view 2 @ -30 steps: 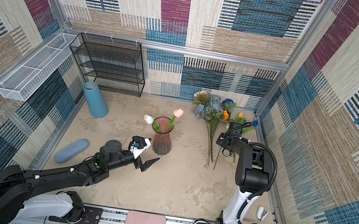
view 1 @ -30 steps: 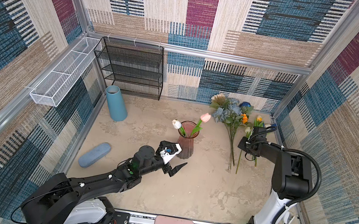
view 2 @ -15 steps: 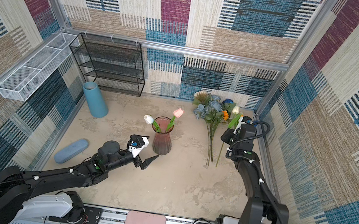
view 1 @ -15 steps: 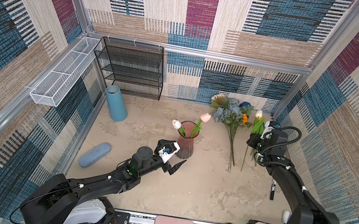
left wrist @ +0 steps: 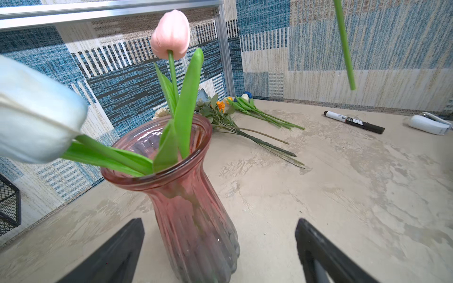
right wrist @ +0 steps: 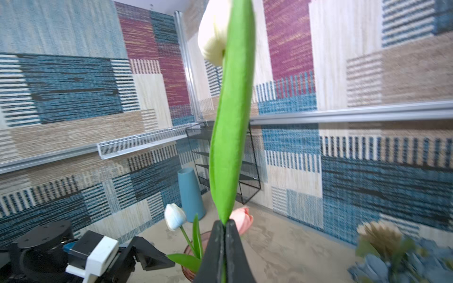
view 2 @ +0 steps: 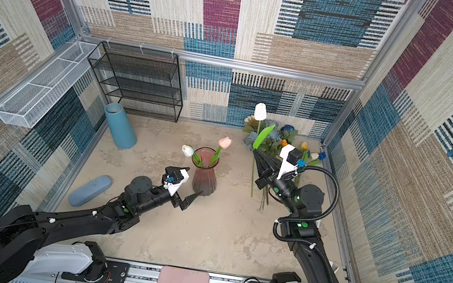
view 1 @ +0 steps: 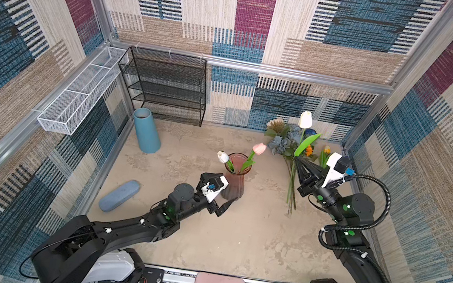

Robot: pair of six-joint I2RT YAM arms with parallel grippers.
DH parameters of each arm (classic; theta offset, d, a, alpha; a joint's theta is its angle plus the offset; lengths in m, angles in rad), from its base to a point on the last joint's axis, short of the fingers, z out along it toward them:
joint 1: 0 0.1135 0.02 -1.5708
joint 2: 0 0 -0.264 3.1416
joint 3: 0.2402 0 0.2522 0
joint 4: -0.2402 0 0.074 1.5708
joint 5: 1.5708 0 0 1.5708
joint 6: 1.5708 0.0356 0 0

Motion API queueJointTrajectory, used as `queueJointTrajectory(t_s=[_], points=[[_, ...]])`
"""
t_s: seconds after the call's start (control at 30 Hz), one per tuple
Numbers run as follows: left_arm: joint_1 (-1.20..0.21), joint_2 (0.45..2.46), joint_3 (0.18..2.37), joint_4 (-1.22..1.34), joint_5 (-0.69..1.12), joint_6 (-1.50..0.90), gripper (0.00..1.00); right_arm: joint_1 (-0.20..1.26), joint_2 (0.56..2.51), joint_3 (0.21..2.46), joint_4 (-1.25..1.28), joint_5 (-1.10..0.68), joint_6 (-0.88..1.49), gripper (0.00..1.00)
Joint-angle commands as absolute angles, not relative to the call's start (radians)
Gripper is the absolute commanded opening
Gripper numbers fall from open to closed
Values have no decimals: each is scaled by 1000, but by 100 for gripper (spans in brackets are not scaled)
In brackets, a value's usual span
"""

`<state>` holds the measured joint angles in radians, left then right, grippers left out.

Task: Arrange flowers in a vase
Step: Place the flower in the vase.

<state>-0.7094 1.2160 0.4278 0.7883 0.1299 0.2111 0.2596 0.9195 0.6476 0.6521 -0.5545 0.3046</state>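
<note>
The right pincer [view 1: 297,161] is gripping the white tulip [view 1: 306,119] aloft for insertion, the open left pincer [view 2: 188,183] is flanking the vase [view 1: 234,186], and stem-to-mouth alignment likely follows.

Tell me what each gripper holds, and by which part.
The right gripper holds the white tulip by its stem, at the leaf's base. The left gripper, open, holds nothing.

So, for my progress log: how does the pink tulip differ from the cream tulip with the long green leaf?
The pink tulip stands in the pink ribbed glass vase; the cream tulip hangs in the air. No gripper touches the pink tulip; the shut right gripper clamps the cream tulip. Both stand roughly upright with green leaves.
</note>
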Motion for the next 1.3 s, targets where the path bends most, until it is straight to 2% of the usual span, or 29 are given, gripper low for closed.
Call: queueJointTrajectory(t_s=[0.0,0.37,0.63,1.03,1.07,1.13,1.2,1.27], points=[[-709,1208,435,830,115,196,99,332,969,659,872,-606,283,0],[-709,1216,430,849,100,184,99,485,1310,829,1174,-542,314,0],[-709,1212,428,850,84,193,99,513,1559,981,1289,-506,376,0],[-709,1213,423,846,68,207,99,556,1729,1036,1338,-439,323,0],[-708,1211,421,844,65,209,99,557,1730,1026,1334,-443,314,2],[-709,1206,415,848,58,214,99,558,1721,1002,1304,-448,295,20],[-709,1203,410,847,51,220,99,560,1698,976,1263,-454,266,33],[-709,1203,407,848,46,222,99,564,1665,944,1219,-435,238,39]])
